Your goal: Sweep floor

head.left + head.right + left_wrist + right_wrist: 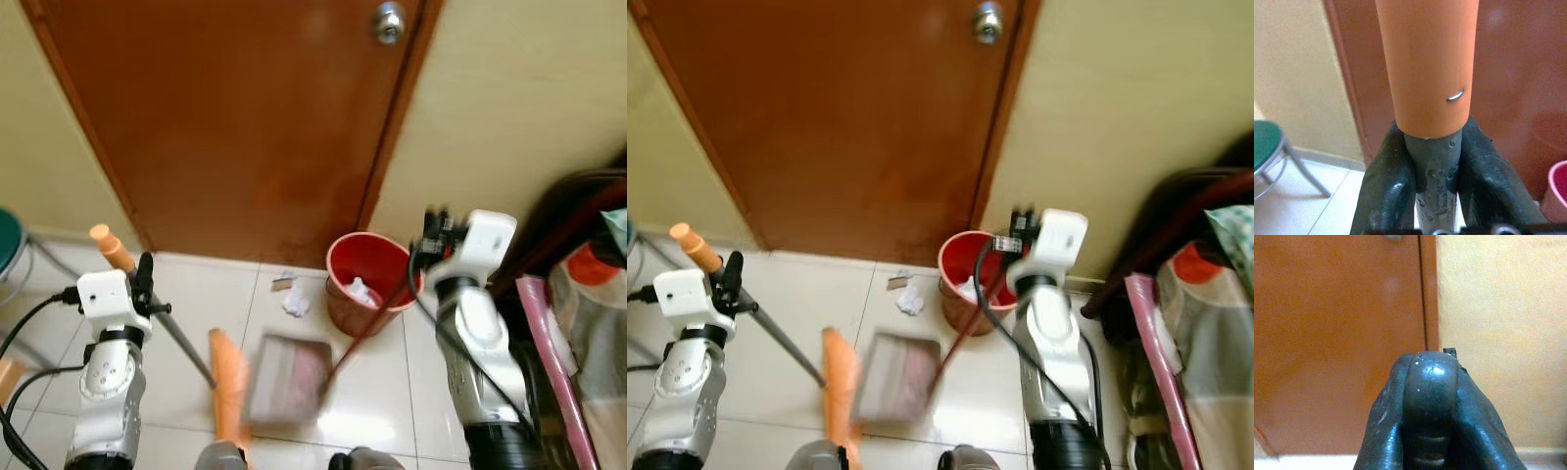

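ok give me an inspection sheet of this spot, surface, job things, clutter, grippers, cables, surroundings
Surface: pale tiled floor, glossy.
Job's things: broom with an orange head and grey pole capped by an orange grip; dustpan on the floor beside the head, its long dark red handle running up to the right; both blurred.
Clutter: crumpled white paper and a small scrap near the door; red bin with white paper inside.
Grippers: left gripper shut on the broom pole below the grip; right gripper shut on the dustpan handle's end.
Cables: black cables along both arms.
Surroundings: brown door with knob, cream walls, green stool at left, patterned fabric at right.
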`<state>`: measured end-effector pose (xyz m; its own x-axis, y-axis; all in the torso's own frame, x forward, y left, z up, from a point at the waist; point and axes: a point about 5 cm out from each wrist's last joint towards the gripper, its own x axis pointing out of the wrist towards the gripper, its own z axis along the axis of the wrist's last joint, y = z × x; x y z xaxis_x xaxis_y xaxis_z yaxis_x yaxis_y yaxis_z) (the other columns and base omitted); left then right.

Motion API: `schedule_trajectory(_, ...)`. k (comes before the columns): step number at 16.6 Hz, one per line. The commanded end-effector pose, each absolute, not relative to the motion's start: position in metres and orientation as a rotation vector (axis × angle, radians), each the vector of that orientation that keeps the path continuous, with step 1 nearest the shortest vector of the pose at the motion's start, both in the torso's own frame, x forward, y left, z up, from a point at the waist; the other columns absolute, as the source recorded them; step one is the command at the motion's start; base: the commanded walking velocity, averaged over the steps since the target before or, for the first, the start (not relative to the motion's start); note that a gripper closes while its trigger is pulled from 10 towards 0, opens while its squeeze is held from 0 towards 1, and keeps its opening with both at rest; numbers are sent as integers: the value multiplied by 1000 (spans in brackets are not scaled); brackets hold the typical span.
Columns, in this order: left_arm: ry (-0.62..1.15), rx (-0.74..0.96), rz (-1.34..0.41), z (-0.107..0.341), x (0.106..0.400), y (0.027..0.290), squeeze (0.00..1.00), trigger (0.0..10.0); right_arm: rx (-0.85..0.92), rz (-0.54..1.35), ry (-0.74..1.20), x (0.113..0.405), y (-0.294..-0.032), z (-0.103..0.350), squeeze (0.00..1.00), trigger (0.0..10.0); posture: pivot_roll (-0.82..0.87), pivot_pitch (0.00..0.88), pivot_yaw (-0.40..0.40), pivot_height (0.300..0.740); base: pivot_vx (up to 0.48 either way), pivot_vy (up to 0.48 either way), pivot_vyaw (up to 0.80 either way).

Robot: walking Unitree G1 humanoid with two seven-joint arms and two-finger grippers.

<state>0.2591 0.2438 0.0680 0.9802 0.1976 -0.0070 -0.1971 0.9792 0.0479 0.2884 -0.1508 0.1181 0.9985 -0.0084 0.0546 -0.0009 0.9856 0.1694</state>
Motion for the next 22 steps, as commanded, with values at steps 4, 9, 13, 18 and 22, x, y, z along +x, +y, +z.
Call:
schedule_trajectory(4,6,162,133,77,258,242,0,10000,115,-12,-54,283,-157,111,0,10000,41,41,-32,740,270,277,-731)
schedule_trajectory(9,-20,178,113,85,267,238,0,10000,71,11,-49,289,-156,107,0,10000,33,59,-9,740,290,324,-176)
schedule_trajectory(13,-24,190,123,88,269,242,0,10000,60,12,-39,288,-157,103,0,10000,29,59,-11,740,283,388,-555)
schedule_trajectory(18,-20,200,127,88,271,243,0,10000,51,14,-44,290,-157,103,0,10000,21,57,-11,740,265,353,-481)
schedule_trajectory(22,-33,247,124,92,275,247,0,10000,16,-15,-8,288,-160,98,0,10000,14,69,-8,740,0,0,0)
